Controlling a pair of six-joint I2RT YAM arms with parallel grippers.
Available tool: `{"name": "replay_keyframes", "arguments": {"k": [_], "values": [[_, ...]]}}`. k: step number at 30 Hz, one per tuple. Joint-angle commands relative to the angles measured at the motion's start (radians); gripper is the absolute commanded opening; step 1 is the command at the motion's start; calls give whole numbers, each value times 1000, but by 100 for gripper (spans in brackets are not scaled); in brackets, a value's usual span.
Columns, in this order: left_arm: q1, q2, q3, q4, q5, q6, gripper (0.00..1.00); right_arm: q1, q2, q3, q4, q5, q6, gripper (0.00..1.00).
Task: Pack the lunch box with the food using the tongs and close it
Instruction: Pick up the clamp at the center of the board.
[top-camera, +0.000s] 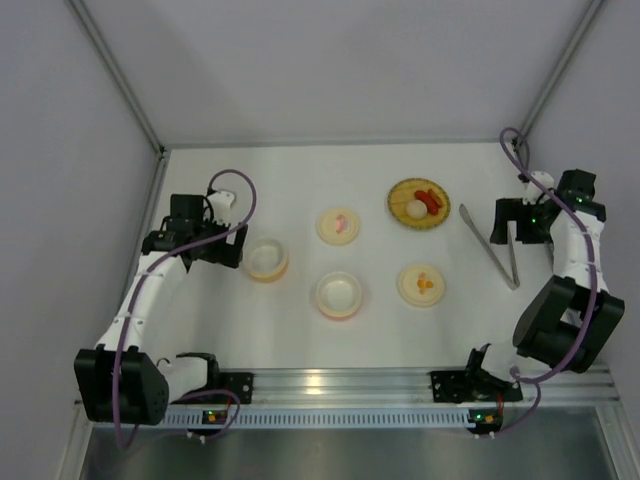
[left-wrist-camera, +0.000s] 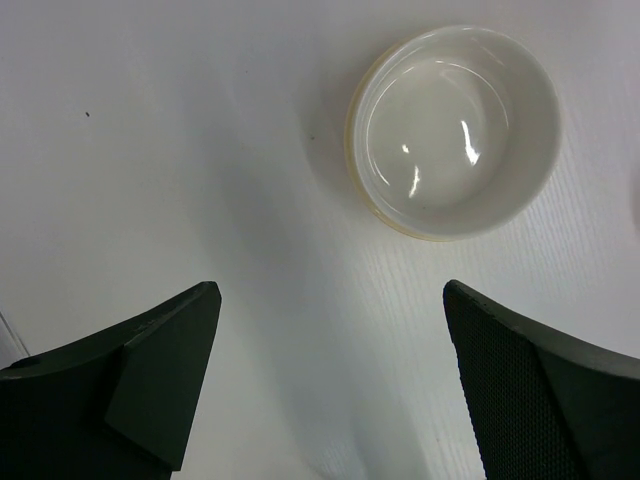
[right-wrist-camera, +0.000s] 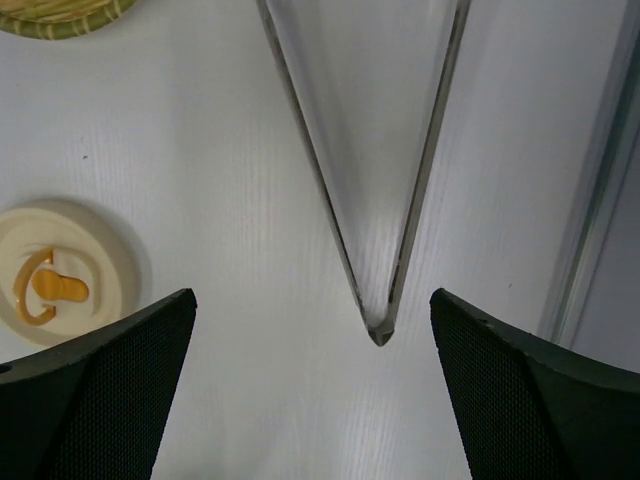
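Top external view: the tongs (top-camera: 495, 246) lie on the table (top-camera: 200, 330) at the right, arms spread toward the far side and joined at the near end. Just left of them is the plate (top-camera: 394, 200), which carries the sausages (top-camera: 431, 199) and the egg (top-camera: 415, 208). One lid (top-camera: 338, 225) lies left of the plate and another lid (top-camera: 421, 284) lies nearer the arms. Two open bowls stand apart from them, one bowl (top-camera: 266, 259) at the left and one bowl (top-camera: 338, 294) in the middle. In the right wrist view the right gripper (right-wrist-camera: 312, 295) has its fingers wide apart, gripping nothing, on either side of the tongs' joined end and clear of it. In the left wrist view the left gripper (left-wrist-camera: 330, 290) is likewise spread and empty, with the left bowl just beyond its fingertips.
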Motion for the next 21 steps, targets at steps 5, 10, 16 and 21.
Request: {"name": "replay_keyframes", "arguments": {"k": [5, 10, 16, 21], "values": [[1, 43, 73, -7, 83, 7, 98, -30, 149, 118, -131, 70, -122, 99], [1, 54, 77, -10, 103, 11, 98, -31, 231, 145, -144, 96, -132, 99], [1, 60, 77, 2, 103, 17, 98, -31, 304, 167, -139, 108, -141, 99], [1, 73, 67, 25, 78, 10, 98, -28, 329, 155, -95, 144, -135, 99]]}}
